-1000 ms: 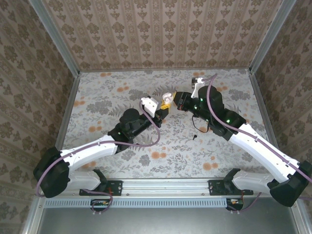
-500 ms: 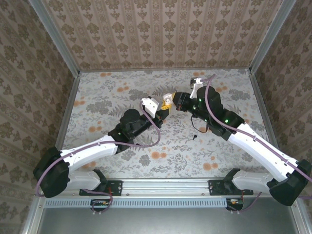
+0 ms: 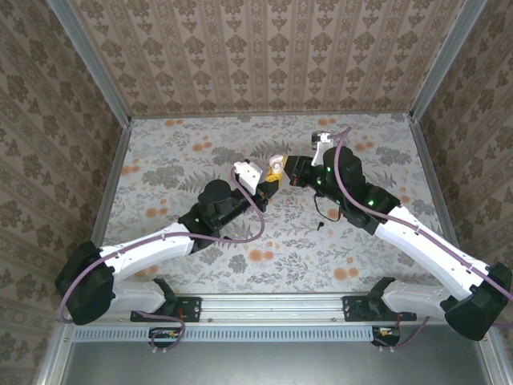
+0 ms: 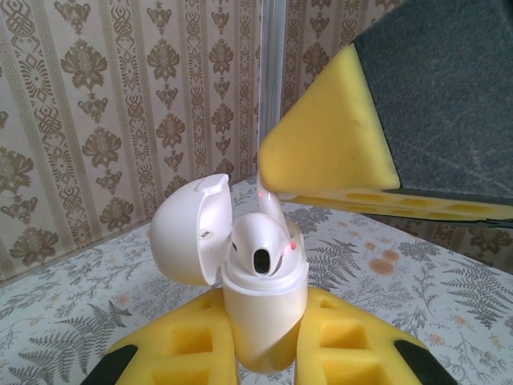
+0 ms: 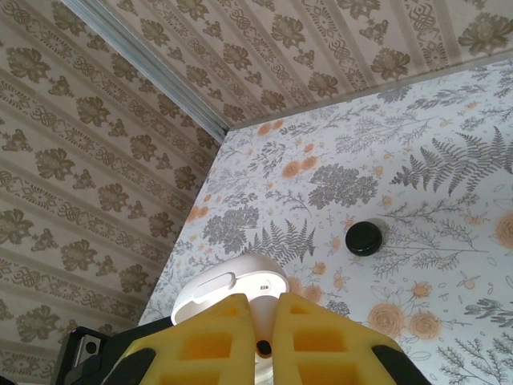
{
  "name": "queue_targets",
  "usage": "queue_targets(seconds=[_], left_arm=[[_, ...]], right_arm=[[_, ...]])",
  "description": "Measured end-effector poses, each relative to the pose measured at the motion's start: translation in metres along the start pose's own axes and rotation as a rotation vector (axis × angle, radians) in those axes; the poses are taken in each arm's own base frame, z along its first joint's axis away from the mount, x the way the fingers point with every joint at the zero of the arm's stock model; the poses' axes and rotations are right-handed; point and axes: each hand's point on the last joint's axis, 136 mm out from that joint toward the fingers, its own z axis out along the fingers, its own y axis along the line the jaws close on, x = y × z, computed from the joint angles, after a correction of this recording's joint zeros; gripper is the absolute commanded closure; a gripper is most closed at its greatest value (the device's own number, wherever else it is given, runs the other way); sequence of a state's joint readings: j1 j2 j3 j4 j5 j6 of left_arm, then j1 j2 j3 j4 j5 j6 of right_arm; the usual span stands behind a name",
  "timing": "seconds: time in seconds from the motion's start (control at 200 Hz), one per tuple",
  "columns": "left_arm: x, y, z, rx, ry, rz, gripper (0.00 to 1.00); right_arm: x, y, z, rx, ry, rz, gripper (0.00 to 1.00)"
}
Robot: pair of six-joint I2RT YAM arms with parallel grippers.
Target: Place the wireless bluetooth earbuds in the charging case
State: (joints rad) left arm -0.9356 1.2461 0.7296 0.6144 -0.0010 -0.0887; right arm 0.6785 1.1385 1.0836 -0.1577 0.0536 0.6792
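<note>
My left gripper (image 4: pixel 264 325) is shut on the body of a white charging case (image 4: pixel 260 313), held upright above the table with its lid (image 4: pixel 188 233) swung open to the left. A white earbud (image 4: pixel 260 250) with a dark oval opening sits in the case's mouth. Its stem runs up to the yellow fingers (image 4: pixel 329 152) of my right gripper (image 5: pixel 263 311), which is shut on it from above. From above, the two grippers meet mid-table, left gripper (image 3: pixel 265 180) and right gripper (image 3: pixel 280 167), with the case (image 3: pixel 275 160) between them.
A flat round black disc (image 5: pixel 364 238) lies on the floral table beyond the case. A tiny dark piece (image 3: pixel 320 225) lies on the table under the right arm. Patterned walls close the back and both sides.
The right gripper has edged slightly down. The left arm and the case have hardly moved.
</note>
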Motion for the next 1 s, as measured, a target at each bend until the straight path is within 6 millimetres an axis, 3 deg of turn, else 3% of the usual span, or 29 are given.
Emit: queue_targets(seconds=[1.0], left_arm=[[-0.0002,0.0000,0.0000,-0.011,-0.002,0.000,1.00]], right_arm=[[0.0086,0.0018,-0.0055,-0.018,-0.018,-0.029,0.89]])
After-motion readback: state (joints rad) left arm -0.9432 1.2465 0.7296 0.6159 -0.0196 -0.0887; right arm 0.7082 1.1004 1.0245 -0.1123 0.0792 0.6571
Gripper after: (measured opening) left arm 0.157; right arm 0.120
